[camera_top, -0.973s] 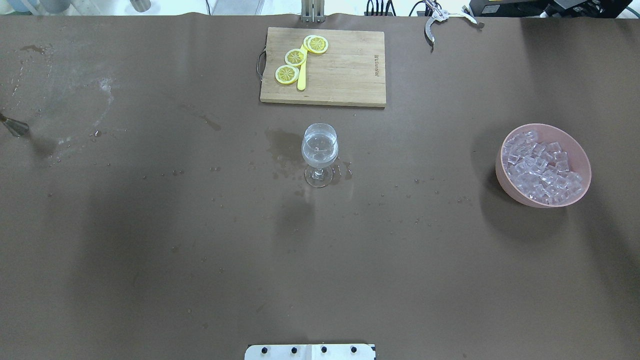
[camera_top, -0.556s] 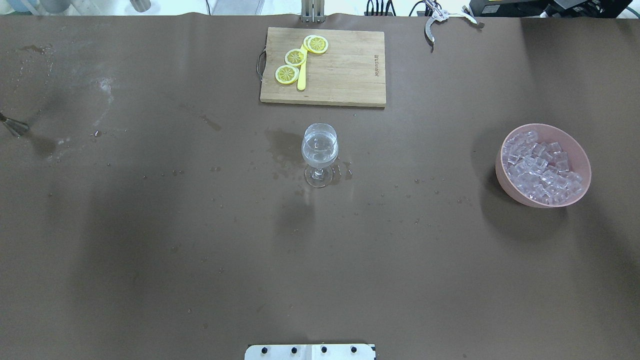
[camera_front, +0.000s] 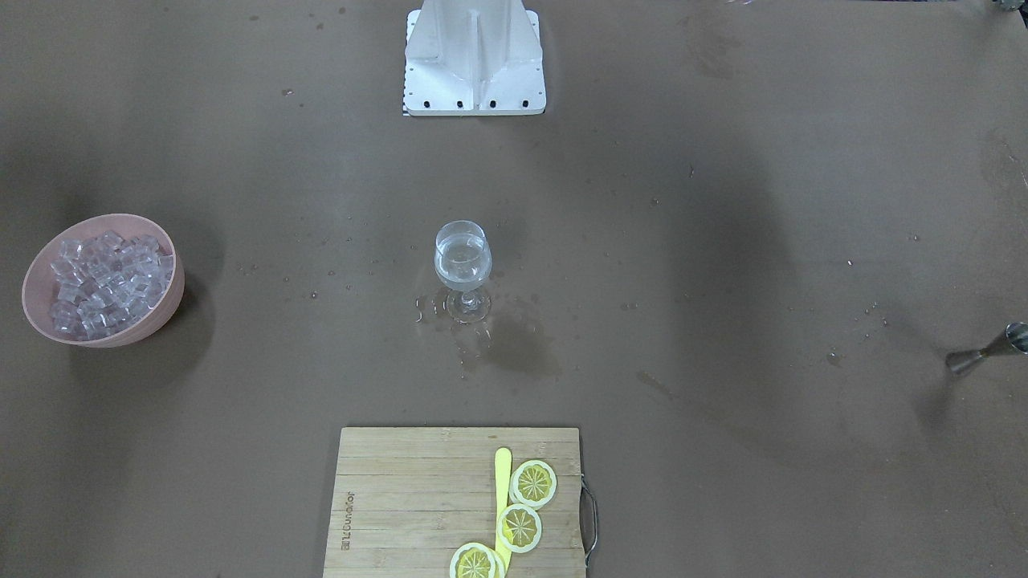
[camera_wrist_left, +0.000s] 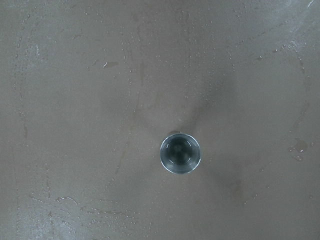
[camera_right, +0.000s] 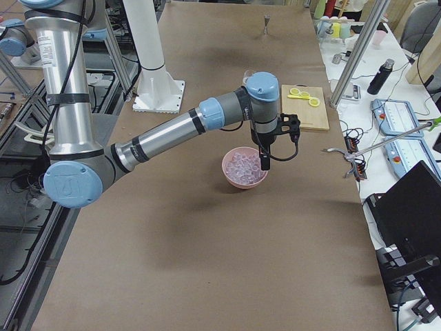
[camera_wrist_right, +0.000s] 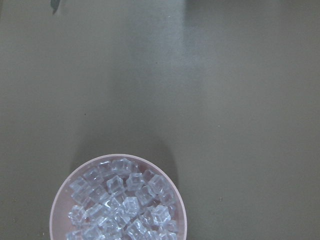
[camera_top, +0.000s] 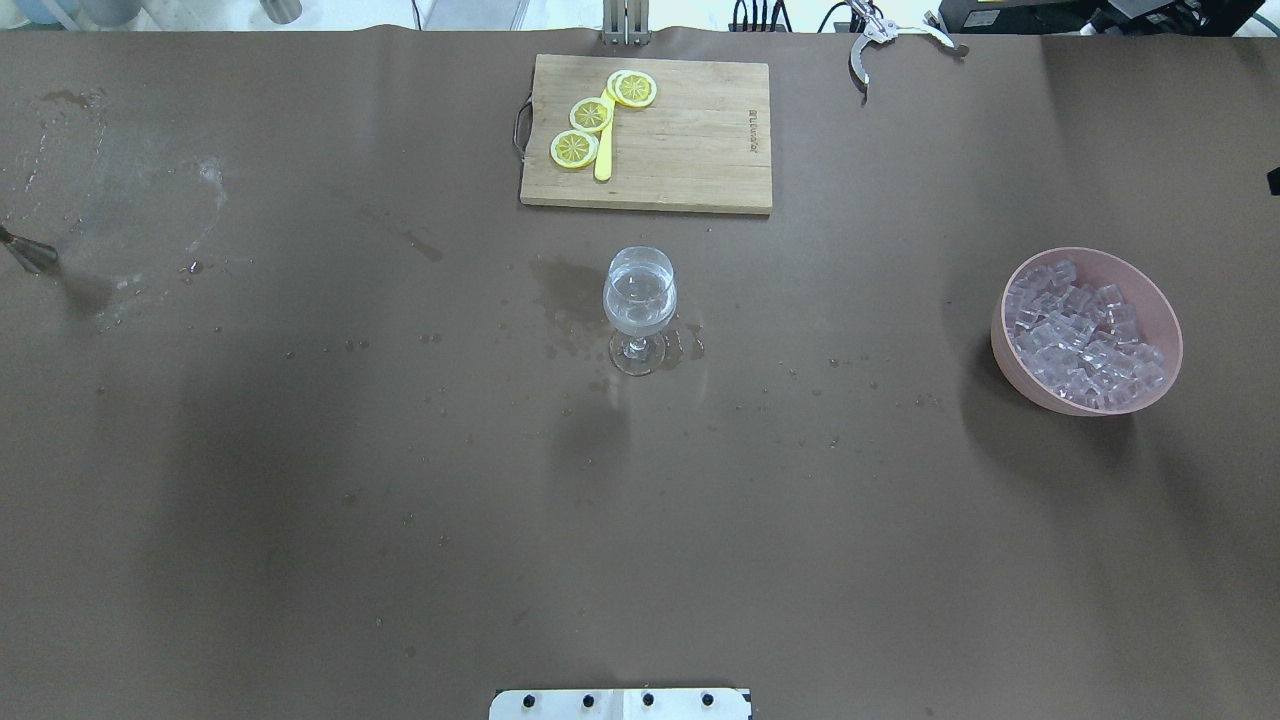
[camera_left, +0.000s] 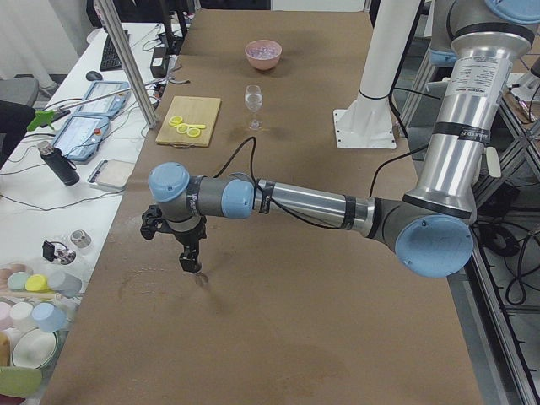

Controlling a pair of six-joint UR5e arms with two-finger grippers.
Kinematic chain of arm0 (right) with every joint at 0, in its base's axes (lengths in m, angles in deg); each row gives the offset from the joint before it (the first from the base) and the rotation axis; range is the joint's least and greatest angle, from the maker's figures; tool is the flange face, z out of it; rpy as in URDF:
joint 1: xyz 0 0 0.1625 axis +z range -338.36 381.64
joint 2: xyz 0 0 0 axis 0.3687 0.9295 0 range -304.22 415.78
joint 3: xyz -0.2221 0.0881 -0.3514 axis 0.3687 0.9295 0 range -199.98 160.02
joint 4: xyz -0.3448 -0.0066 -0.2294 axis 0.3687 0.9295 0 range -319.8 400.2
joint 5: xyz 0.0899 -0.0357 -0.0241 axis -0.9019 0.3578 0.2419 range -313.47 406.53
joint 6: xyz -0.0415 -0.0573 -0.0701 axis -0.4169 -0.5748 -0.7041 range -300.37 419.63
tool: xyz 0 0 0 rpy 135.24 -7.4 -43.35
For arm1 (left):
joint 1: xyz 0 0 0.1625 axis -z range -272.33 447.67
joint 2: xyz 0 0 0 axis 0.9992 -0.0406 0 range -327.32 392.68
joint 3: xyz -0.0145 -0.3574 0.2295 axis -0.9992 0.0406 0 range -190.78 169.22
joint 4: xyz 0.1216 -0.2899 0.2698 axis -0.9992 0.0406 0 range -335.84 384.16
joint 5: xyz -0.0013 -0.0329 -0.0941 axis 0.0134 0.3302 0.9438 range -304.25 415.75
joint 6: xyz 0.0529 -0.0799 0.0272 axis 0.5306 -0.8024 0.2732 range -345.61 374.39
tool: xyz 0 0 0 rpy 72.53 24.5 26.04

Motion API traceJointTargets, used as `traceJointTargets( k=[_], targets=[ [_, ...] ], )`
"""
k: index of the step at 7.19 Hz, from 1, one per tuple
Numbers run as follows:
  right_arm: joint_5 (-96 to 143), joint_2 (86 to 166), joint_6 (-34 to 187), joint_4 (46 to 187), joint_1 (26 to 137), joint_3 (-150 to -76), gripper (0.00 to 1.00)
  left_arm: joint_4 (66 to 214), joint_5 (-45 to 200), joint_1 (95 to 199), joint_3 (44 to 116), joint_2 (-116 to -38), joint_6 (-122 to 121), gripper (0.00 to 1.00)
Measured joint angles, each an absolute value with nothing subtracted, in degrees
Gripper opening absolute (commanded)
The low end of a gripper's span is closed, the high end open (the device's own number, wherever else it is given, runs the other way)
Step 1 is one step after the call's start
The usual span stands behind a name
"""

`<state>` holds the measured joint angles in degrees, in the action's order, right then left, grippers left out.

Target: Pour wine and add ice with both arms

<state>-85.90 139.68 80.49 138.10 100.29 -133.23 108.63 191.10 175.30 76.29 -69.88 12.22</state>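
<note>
A wine glass (camera_top: 640, 300) stands mid-table and holds the wine (camera_front: 462, 263), a little clear liquid. The ice (camera_top: 1085, 335) fills a pink bowl (camera_top: 1005, 345) at the right; both also show in the right wrist view (camera_wrist_right: 120, 200). A metal jigger (camera_top: 30, 255) stands at the far left and shows from above in the left wrist view (camera_wrist_left: 180, 154). My left gripper (camera_left: 191, 257) hangs well above the jigger. My right gripper (camera_right: 264, 160) hangs over the bowl's far rim. Each shows only in a side view, and both are open.
A wooden cutting board (camera_top: 690, 150) with lemon slices (camera_top: 590, 113) and a yellow stick lies at the back centre. Metal tongs (camera_top: 865, 45) lie at the back right. Wet patches surround the glass (camera_top: 641, 294) and the jigger. The white base plate (camera_front: 474, 56) is at the robot's side.
A small dark part has come in at the right edge of the overhead view. Shadows over the bowl and jigger have shifted a little. The glass, bowl and jigger have not moved.
</note>
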Motion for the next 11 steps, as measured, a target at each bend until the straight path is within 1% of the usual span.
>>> traceJointTargets(
  k=[2,4,5,8,11],
  targets=[
    [-83.51,138.33,83.64,138.01,95.20,-132.14,1.00,108.73,191.12,175.31,76.48,-69.88,11.94,0.98],
    [-82.83,137.72,83.84,134.89,91.62,-129.01,1.00,112.76,189.95,175.30,76.17,-68.80,9.86,0.98],
    [-82.28,137.92,83.49,131.56,89.95,-127.90,1.00,118.74,189.14,175.20,75.09,-67.30,7.29,0.98],
    [-80.33,140.32,80.95,122.97,85.24,-126.82,1.00,148.43,184.19,171.89,68.22,-62.43,-10.90,0.98],
    [-80.36,141.78,80.70,117.98,83.80,-123.06,0.99,167.75,176.20,166.05,64.64,-59.12,-24.51,0.98]
  ],
)
